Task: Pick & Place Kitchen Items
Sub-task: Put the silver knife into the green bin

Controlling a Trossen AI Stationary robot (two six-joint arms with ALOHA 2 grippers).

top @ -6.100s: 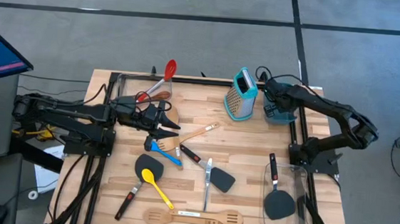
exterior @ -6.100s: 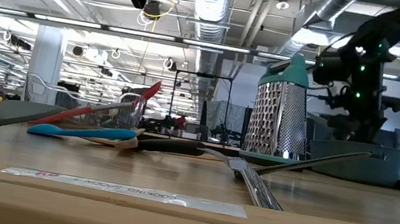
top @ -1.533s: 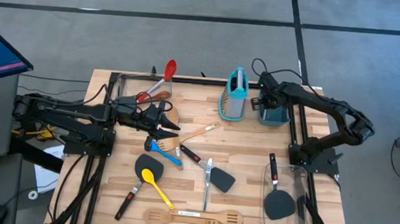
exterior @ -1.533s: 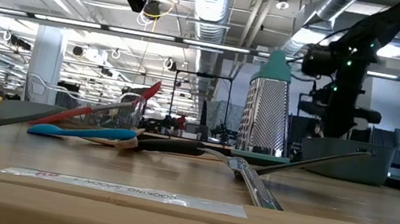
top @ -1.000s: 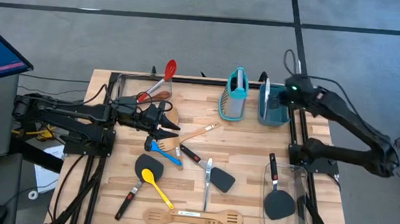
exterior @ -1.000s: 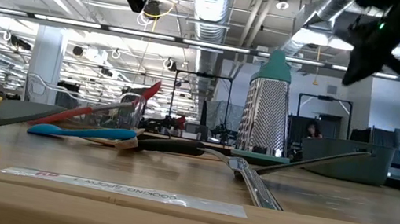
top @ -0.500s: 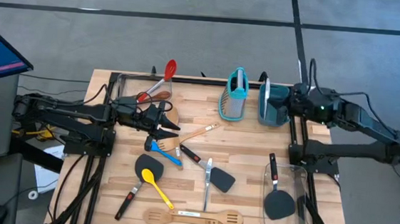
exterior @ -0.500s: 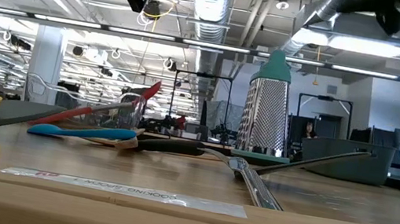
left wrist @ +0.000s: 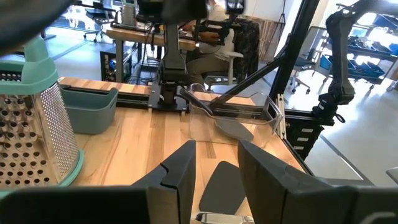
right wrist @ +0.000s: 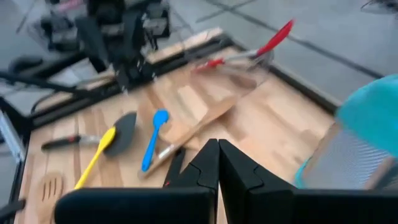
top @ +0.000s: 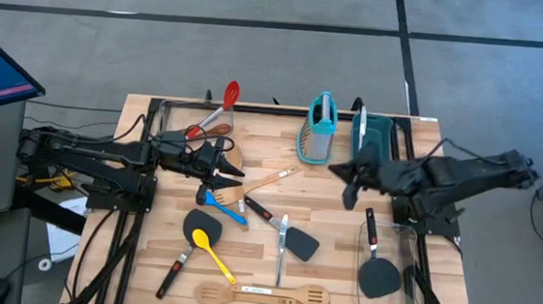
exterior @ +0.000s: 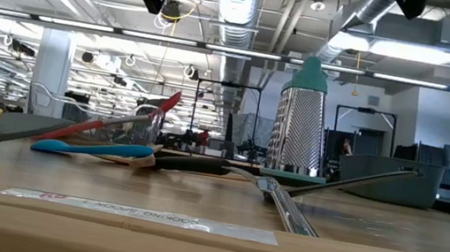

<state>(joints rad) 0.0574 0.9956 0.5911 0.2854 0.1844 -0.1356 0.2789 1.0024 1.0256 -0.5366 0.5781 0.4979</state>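
Faintly readable on the wooden slotted spatula [top: 262, 293] at the tabletop's near edge: a white strip label, its print reading 'COOKING SPOON', upside down in the low view. No other writing legible.

Right gripper [top: 350, 190] hovering above the tabletop right of centre, fingers clenched together on nothing, just nearer than the teal box grater [top: 317, 141], which stands upright toward the far edge beside a teal bin [top: 373, 145]. Black spatula with black handle [top: 293, 235] lying below and to the near-left of those fingers, apart from them. Another black spatula [top: 376, 269] resting in a clear container [top: 391, 295] at the near right corner.

Left gripper [top: 227, 173] poised over the left half, fingers parted and grasping nothing, directly over a wooden spoon [top: 261, 183] and close to the blue spoon [top: 221, 205]. Yellow spoon [top: 211, 251] and a third black spatula [top: 189, 243] lying crossed toward the near left. Red spoon [top: 225, 102] propped in a clear container [top: 171, 120] near the far left corner.
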